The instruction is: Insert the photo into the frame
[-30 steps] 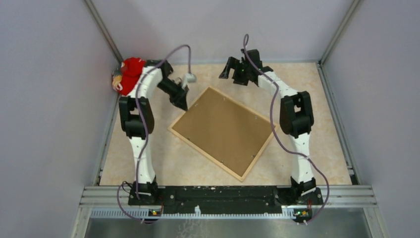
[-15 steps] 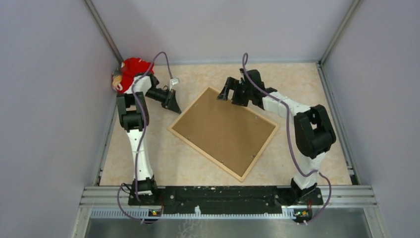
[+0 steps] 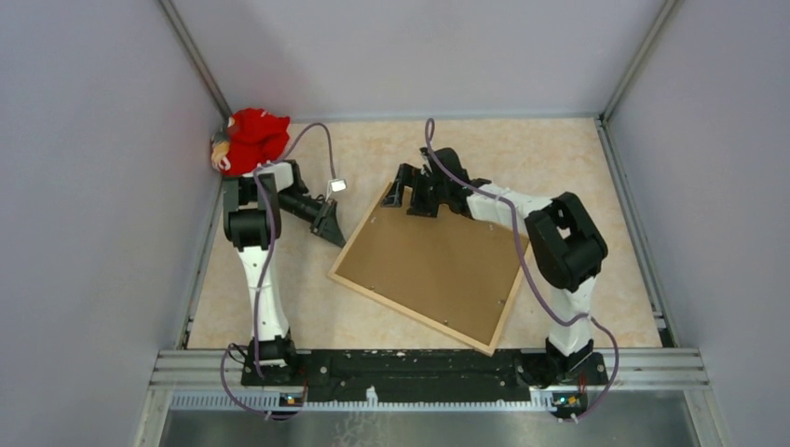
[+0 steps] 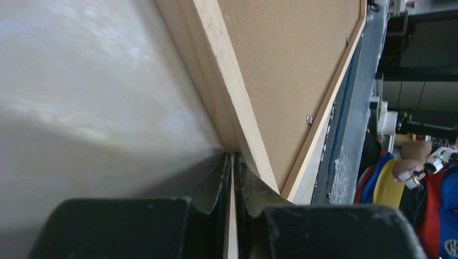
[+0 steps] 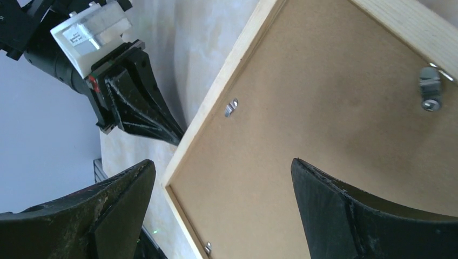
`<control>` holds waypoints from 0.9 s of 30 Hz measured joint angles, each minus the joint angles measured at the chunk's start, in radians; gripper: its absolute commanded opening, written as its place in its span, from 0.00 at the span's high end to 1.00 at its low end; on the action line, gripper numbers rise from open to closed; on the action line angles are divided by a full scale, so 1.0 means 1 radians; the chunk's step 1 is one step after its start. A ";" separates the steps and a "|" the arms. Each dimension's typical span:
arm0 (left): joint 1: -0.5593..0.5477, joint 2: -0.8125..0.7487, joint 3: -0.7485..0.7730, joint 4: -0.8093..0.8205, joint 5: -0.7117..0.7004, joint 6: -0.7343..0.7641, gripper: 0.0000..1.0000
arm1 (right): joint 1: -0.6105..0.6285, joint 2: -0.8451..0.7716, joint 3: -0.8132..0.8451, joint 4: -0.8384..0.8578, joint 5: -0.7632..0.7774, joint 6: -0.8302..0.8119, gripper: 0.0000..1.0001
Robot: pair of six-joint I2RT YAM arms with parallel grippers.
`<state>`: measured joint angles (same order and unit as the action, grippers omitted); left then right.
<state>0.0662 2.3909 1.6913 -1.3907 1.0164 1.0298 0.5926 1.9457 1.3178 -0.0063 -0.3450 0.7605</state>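
Lying face down on the table (image 3: 559, 149), the frame (image 3: 410, 314) shows its brown backing board (image 3: 433, 265) from above, with the left gripper (image 3: 335, 235) at its left edge and the right gripper (image 3: 408, 200) over its far corner. From the left wrist, the fingers (image 4: 216, 178) sit almost together with only a thin pale slit between them, tips at the wooden rim; whether they pinch it I cannot tell. From the right wrist, the claw stands wide apart and holds nothing, one finger (image 5: 108, 216) over the table, the other over the backing board.

Frame (image 4: 232, 91) pale bare wood; backing board (image 3: 433, 261) matt brown fibreboard.
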 measured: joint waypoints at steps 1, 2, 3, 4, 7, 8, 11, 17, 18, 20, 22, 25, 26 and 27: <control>-0.005 -0.010 -0.019 -0.004 -0.009 0.013 0.87 | 0.010 0.006 0.000 0.003 -0.002 0.005 0.05; -0.011 -0.020 -0.036 -0.006 -0.019 0.024 0.83 | 0.020 0.012 0.000 0.008 -0.005 0.011 0.05; -0.014 -0.027 -0.047 -0.008 -0.027 0.033 0.75 | 0.035 0.018 0.000 0.014 -0.007 0.019 0.06; -0.017 -0.033 -0.049 -0.010 -0.035 0.039 0.72 | 0.043 0.021 0.000 0.016 -0.009 0.021 0.06; -0.018 -0.048 -0.037 -0.011 -0.042 0.029 0.71 | 0.076 0.030 0.000 0.024 -0.009 0.040 0.08; -0.015 -0.048 -0.019 -0.008 -0.042 0.016 0.72 | 0.086 0.032 0.000 0.026 -0.009 0.048 0.08; -0.010 -0.048 0.039 0.021 -0.032 -0.029 0.73 | 0.108 0.040 0.000 0.044 -0.005 0.069 0.09; -0.029 -0.047 0.093 0.042 0.024 -0.066 0.75 | 0.132 0.066 0.000 0.075 0.019 0.109 0.12; -0.038 -0.045 0.092 0.040 0.030 -0.066 0.75 | 0.133 0.071 0.000 0.078 0.023 0.117 0.13; -0.053 -0.043 0.080 0.041 0.040 -0.063 0.76 | 0.133 0.084 0.000 0.092 0.031 0.131 0.13; -0.065 -0.042 0.064 0.039 0.043 -0.062 0.76 | 0.133 0.097 0.000 0.098 0.037 0.142 0.14; -0.068 -0.041 0.051 0.039 0.047 -0.058 0.78 | 0.134 0.113 0.001 0.106 0.041 0.159 0.15; -0.067 -0.041 0.048 0.040 0.047 -0.058 0.79 | 0.134 0.114 0.003 0.110 0.042 0.161 0.15; -0.067 -0.041 0.045 0.040 0.047 -0.058 0.80 | 0.136 0.117 0.009 0.113 0.046 0.165 0.15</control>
<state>-0.0006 2.3501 1.7363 -1.3510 1.0634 0.9722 0.7284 2.0628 1.3270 0.1062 -0.2993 0.9253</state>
